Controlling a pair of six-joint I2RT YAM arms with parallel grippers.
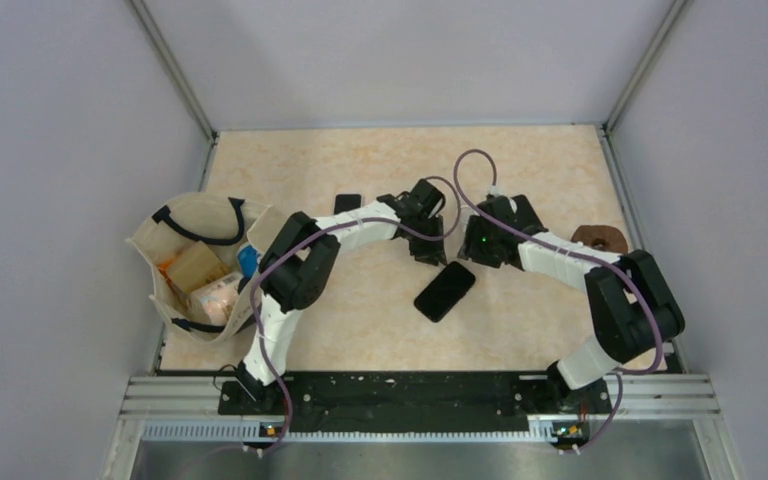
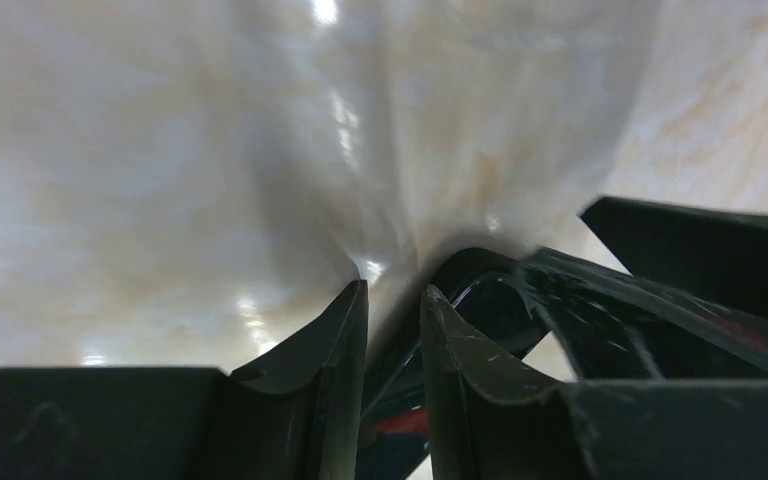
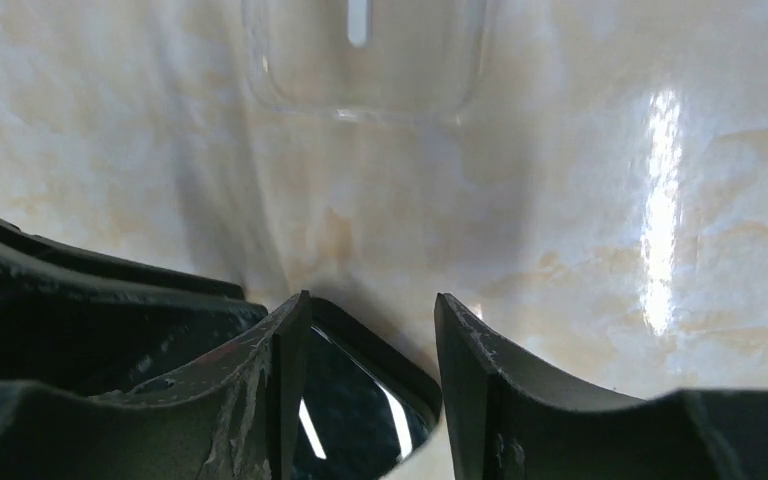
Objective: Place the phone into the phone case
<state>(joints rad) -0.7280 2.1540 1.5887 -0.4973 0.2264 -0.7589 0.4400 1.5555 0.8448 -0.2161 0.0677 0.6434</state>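
Observation:
A black phone [image 1: 445, 291] lies flat and slanted on the table's middle. My left gripper [image 1: 428, 252] hovers at the phone's upper left end; in the left wrist view its fingers [image 2: 395, 290] are almost together with nothing between them, and the phone's corner [image 2: 490, 300] shows just beyond them. My right gripper [image 1: 470, 250] is at the phone's upper right end. In the right wrist view it [image 3: 372, 297] is open, straddling the phone's corner [image 3: 360, 400]. A clear phone case [image 3: 365, 60] lies on the table ahead of it; I cannot make it out in the top view.
A small flat black object [image 1: 347, 204] lies behind the left arm. A cloth tote bag [image 1: 165, 240] with boxes in it sits at the table's left edge. A brown object [image 1: 600, 238] lies at the right edge. Grey walls enclose the table.

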